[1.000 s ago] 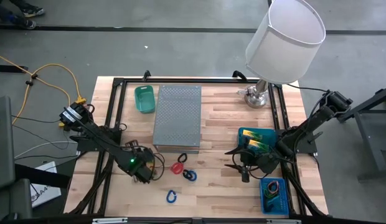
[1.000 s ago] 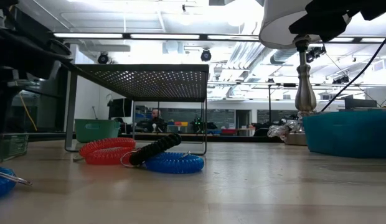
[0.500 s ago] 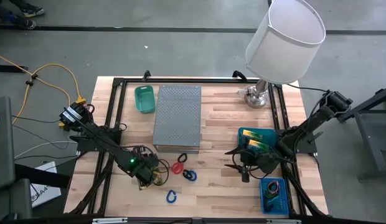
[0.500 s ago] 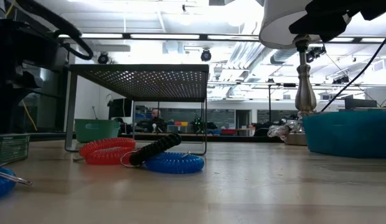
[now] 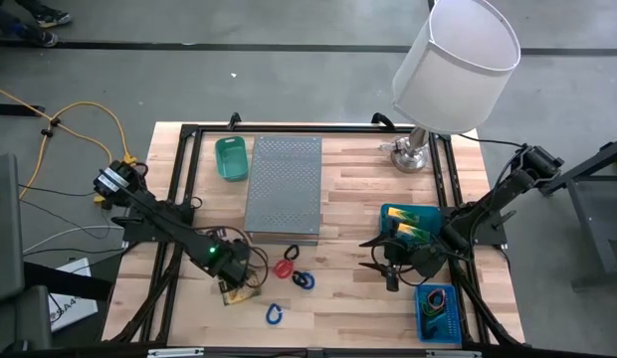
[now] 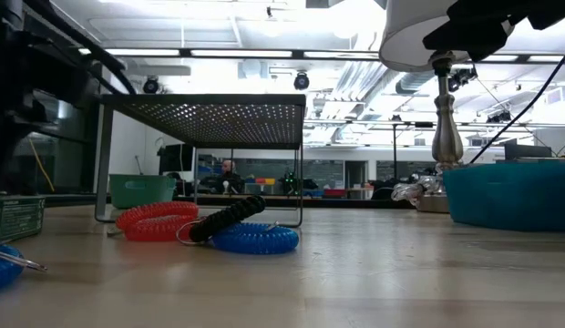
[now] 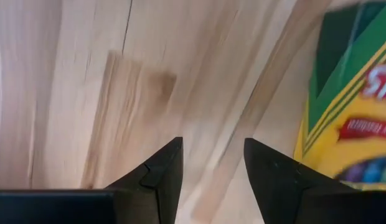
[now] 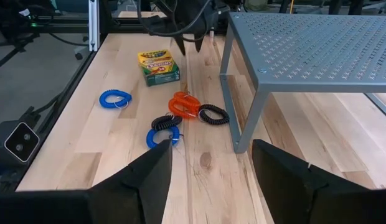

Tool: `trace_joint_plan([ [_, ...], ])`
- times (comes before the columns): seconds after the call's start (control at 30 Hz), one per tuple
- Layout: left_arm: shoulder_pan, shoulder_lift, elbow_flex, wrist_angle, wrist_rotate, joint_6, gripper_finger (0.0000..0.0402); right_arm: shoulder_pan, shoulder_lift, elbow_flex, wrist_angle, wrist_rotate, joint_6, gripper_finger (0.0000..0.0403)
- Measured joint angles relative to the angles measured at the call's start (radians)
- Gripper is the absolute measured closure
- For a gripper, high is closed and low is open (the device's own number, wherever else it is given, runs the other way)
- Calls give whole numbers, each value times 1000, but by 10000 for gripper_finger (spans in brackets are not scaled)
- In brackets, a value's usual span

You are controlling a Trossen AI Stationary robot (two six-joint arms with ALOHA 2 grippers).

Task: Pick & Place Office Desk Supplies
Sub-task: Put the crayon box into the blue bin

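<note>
Crayon packet (image 8: 158, 66) lies on the table beside the left gripper (image 7: 213, 163), fingers spread; right gripper (image 8: 210, 177) fingers spread too

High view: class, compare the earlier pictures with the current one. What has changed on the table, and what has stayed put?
The left pincer, jaws open, has shifted slightly, uncovering more of a yellow crayon box on the wood. Unchanged: the right pincer stays open beside the teal tray, and the red coil, dark coil and blue coils rest in place by the grey perforated shelf.
</note>
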Motion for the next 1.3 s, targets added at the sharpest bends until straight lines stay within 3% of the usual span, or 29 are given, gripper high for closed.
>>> trace_joint_plan([
  [0.23, -10, -27, 0, -67, 155, -61, 241, 0, 0, 0, 0, 0, 0, 192],
  [0.4, -43, -27, 0, -65, 211, -54, 241, 0, 0, 0, 0, 0, 0, 192],
  [0.53, -75, -27, 0, -35, 208, -23, 241, 0, 0, 0, 0, 0, 0, 192],
  [0.87, -132, -27, 0, 80, 86, 140, 241, 0, 0, 0, 0, 0, 0, 192],
  [1.3, -134, -27, 0, 111, 79, 339, 241, 0, 0, 0, 0, 0, 0, 192],
])
